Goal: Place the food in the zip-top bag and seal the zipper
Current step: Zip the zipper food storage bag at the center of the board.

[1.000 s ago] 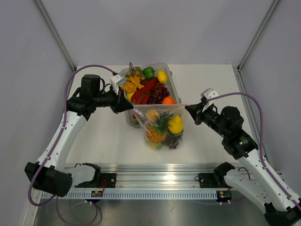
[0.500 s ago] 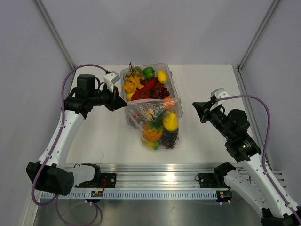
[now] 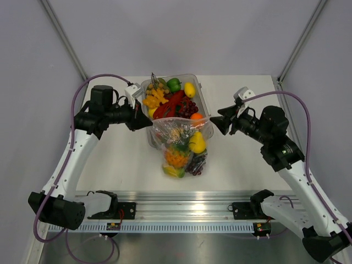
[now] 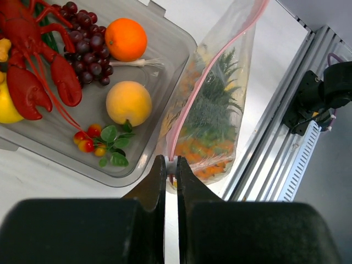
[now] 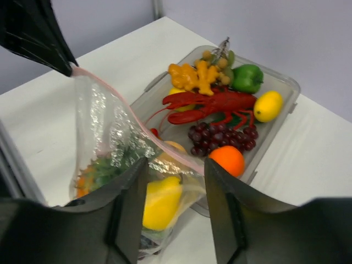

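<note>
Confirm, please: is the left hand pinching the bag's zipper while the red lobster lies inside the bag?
No: the lobster lies in the clear tray, not the bag, as the right wrist view shows. The left hand does pinch the zipper.

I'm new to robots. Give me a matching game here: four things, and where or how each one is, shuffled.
Things:
1. lobster
2. pineapple
3. left gripper
4. right gripper

Place or state:
a. open
b. lying in the tray
c. shut on the pink strip
d. inside the bag

Pairs: 1-b, 2-d, 3-c, 4-a
</note>
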